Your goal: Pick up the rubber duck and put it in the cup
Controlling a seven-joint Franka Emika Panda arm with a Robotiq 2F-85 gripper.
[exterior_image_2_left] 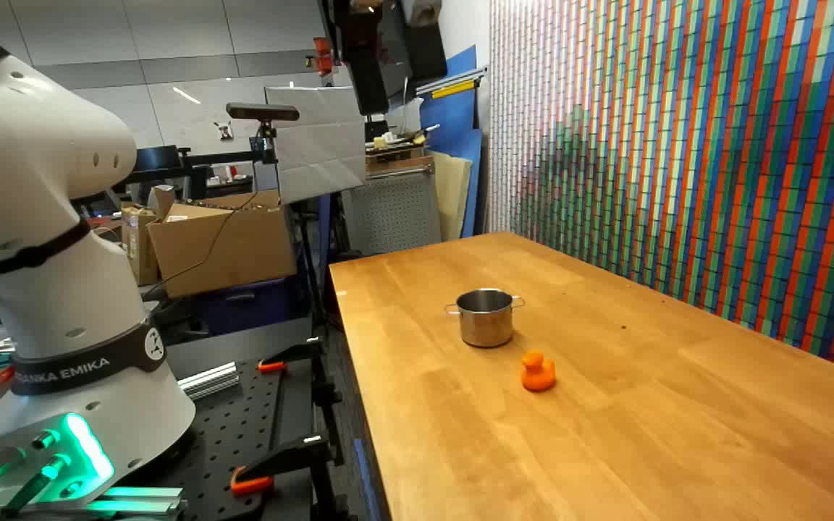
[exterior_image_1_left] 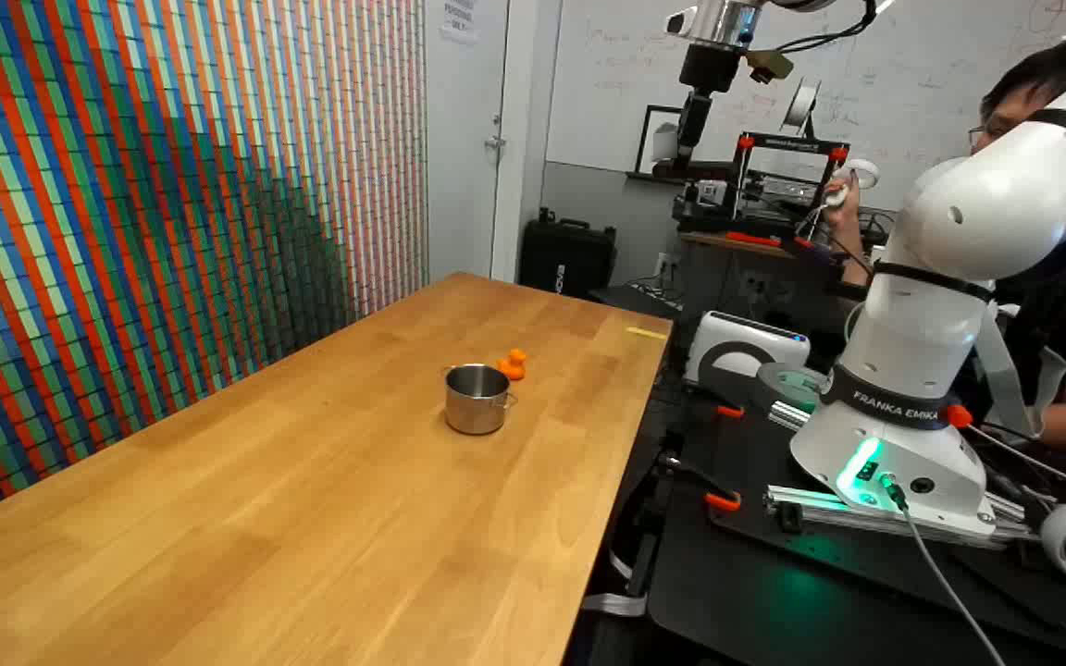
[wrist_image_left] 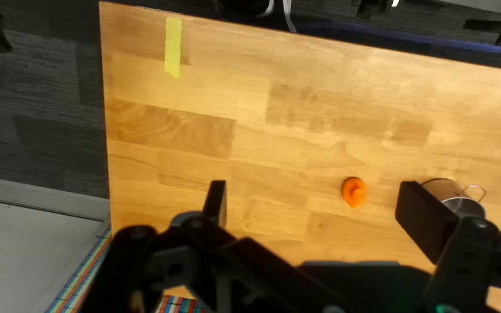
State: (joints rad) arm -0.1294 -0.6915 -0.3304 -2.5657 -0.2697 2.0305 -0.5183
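Wrist view — pincer (wrist_image_left: 315,204) agape; "FRANKA EMIKA" on arm (exterior_image_1_left: 922,333) in an exterior view.

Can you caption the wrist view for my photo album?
Open gripper above the table, orange duck showing between its fingers, cup partly hidden behind one.

Stands on its base (exterior_image_1_left: 912,444) beside a long edge of the table (exterior_image_1_left: 311,518); bends the arm (exterior_image_1_left: 968,236) upward and partly out of sight in both exterior views. Hangs the gripper (wrist_image_left: 315,195) high above the table, pointing down. Spreads black fingers (wrist_image_left: 424,219) wide apart in the wrist view.
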